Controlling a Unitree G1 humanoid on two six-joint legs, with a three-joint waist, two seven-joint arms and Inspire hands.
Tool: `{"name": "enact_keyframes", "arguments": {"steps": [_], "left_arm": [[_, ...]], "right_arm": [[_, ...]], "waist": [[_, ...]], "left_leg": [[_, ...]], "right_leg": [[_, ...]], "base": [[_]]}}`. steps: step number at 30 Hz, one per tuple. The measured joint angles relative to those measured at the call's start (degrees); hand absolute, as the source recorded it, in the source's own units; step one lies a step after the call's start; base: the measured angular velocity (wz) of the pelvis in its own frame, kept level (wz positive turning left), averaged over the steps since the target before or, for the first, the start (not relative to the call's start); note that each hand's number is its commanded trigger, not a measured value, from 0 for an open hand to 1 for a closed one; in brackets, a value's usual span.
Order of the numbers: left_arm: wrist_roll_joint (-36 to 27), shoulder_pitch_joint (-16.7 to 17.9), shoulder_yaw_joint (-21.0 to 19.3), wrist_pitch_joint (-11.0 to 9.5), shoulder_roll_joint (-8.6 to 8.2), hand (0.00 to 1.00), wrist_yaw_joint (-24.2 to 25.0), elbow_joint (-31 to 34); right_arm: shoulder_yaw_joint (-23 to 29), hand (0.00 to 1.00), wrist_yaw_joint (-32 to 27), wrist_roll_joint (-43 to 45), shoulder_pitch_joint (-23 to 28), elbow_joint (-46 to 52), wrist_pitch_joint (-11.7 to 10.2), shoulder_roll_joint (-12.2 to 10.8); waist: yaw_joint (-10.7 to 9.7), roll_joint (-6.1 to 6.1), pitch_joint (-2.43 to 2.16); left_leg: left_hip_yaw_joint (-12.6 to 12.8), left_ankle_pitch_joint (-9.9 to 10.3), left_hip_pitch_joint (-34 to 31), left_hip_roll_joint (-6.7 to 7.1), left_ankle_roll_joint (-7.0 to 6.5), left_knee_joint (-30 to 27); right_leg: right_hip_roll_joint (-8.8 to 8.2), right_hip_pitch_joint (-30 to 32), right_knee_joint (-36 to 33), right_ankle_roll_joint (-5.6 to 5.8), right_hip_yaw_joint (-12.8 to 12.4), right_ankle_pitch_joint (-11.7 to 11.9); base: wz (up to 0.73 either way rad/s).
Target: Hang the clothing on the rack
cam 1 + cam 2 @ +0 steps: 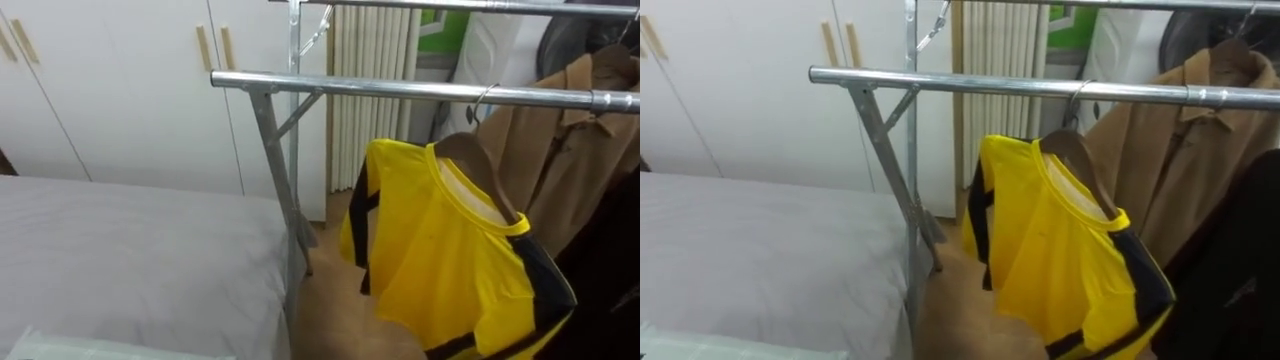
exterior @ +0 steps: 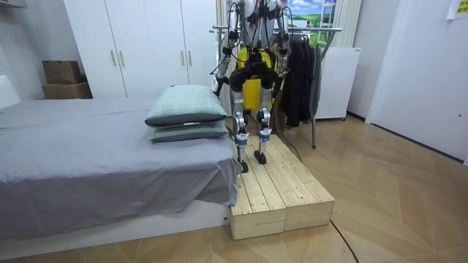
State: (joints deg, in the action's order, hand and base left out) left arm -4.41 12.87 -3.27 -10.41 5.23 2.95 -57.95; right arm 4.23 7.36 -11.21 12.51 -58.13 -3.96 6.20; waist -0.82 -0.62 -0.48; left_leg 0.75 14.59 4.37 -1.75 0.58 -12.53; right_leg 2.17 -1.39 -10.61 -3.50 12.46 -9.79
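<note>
A yellow shirt with black side stripes (image 1: pixel 440 250) hangs on a wooden hanger (image 1: pixel 482 162). The hanger's wire hook (image 1: pixel 480 102) is over the lower metal rail (image 1: pixel 400 90) of a clothes rack. The shirt hangs tilted, with its collar towards the upper right. In the room view I stand on a wooden platform (image 2: pixel 281 193) facing the rack (image 2: pixel 314 31), and a patch of the yellow shirt (image 2: pixel 248 91) shows past my legs.
A brown coat (image 1: pixel 560 150) and dark clothes (image 2: pixel 300 73) hang to the right on the same rack. The rack's slanted leg (image 1: pixel 275 170) stands beside a grey bed (image 1: pixel 130 260) with pillows (image 2: pixel 186 109). White wardrobes (image 1: pixel 120 80) line the wall behind.
</note>
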Motion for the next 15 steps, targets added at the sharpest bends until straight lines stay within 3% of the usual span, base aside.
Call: {"name": "enact_keyframes", "arguments": {"steps": [4, 5, 6, 7, 9, 10, 11, 12, 14, 15], "left_arm": [[0.06, -0.18, -0.41, -0.12, -0.54, 0.00, 0.39, 0.14], [0.02, -0.17, -1.21, -0.13, -0.89, 0.00, 0.56, 0.05], [0.16, -0.17, -1.18, 0.15, -0.92, 0.00, 0.74, -0.01], [0.16, -0.19, -1.18, 0.54, -0.96, 0.00, 1.00, -0.03], [0.10, 0.46, -1.22, 2.97, -0.86, 0.00, 1.33, -0.18], [0.09, 0.72, -1.48, 3.52, -0.81, 0.00, 1.33, -0.20], [-0.01, 0.69, -2.63, 4.10, -0.89, 0.00, 1.49, -0.11], [-0.01, 0.35, -2.83, 4.05, -0.91, 0.00, 1.62, -0.01], [-0.01, 0.11, -2.95, 3.85, -0.65, 0.00, 1.72, -0.58], [-0.59, 0.10, -3.27, 3.82, -0.58, 0.00, 1.72, -1.05]], "right_arm": [[-1.21, 0.00, 1.03, 1.26, -0.78, -0.32, 0.32, -0.02], [-1.06, 0.00, 1.36, 1.58, -1.65, -1.86, 0.29, 0.00], [-0.53, 0.00, 1.49, 1.58, -2.37, -4.00, 0.35, -0.03], [-0.33, 0.00, 1.44, 1.60, -2.60, -4.89, 0.43, 0.04], [0.82, 0.00, 1.38, 1.60, -3.76, -6.92, 1.61, 0.22], [1.04, 0.00, 1.41, 1.68, -3.88, -6.95, 1.62, 0.24], [1.61, 0.00, 1.52, 2.04, -4.11, -7.18, 1.59, 0.35], [2.29, 0.00, 1.55, 2.04, -4.15, -8.21, 1.60, 0.50], [3.19, 0.00, 1.46, 2.07, -4.33, -8.95, 2.20, 0.53], [3.25, 0.00, 1.43, 1.97, -4.36, -9.45, 2.23, 0.52]], "waist": [[1.07, -0.30, -0.13], [1.13, -0.18, -0.05], [0.76, -0.20, 0.01], [0.59, -0.20, 0.00], [0.81, 0.25, 0.11], [0.87, 0.31, 0.13], [0.71, 0.50, 0.61], [0.61, 0.60, 0.63], [0.67, 0.54, 0.71], [0.82, 0.65, 0.68]], "left_leg": [[-1.54, 0.00, -1.90, 0.23, 0.01, -1.24], [-1.54, -0.01, -2.85, 0.36, 0.03, -1.88], [0.15, -0.01, -4.07, 0.26, 0.04, -2.75], [2.63, -0.02, -4.93, -0.11, 0.03, -3.39], [13.18, -0.87, -7.35, -1.98, -0.37, -5.42], [15.51, -1.17, -7.75, -2.27, -0.61, -5.54], [20.27, -1.70, -8.22, -2.86, -1.09, -6.29], [24.57, -1.55, -8.67, -3.78, -1.57, -7.83], [29.32, -0.01, -8.83, -5.55, -2.01, -10.79], [29.84, 0.44, -8.65, -6.29, -1.31, -11.39]], "right_leg": [[-0.67, -0.70, -0.04, -0.19, 3.76, -0.57], [-1.14, -1.05, 0.00, 0.01, 5.88, -0.98], [-1.78, -1.70, 0.13, 0.11, 9.36, -1.58], [-2.19, -1.92, 0.10, 0.23, 11.30, -1.94], [-3.64, -2.85, 0.15, 0.63, 18.12, -2.92], [-3.93, -2.98, 0.28, 0.78, 19.51, -3.07], [-4.35, -3.71, 1.34, 1.20, 23.09, -3.36], [-4.58, -4.36, 1.85, 1.48, 27.04, -3.65], [-4.68, -5.55, 1.60, 1.86, 31.56, -4.74], [-4.72, -6.33, 1.47, 2.19, 33.47, -5.30]], "base": [[0.55], [1.12], [1.33], [1.59], [1.46], [1.42], [1.54], [1.59], [1.31], [1.01]]}}
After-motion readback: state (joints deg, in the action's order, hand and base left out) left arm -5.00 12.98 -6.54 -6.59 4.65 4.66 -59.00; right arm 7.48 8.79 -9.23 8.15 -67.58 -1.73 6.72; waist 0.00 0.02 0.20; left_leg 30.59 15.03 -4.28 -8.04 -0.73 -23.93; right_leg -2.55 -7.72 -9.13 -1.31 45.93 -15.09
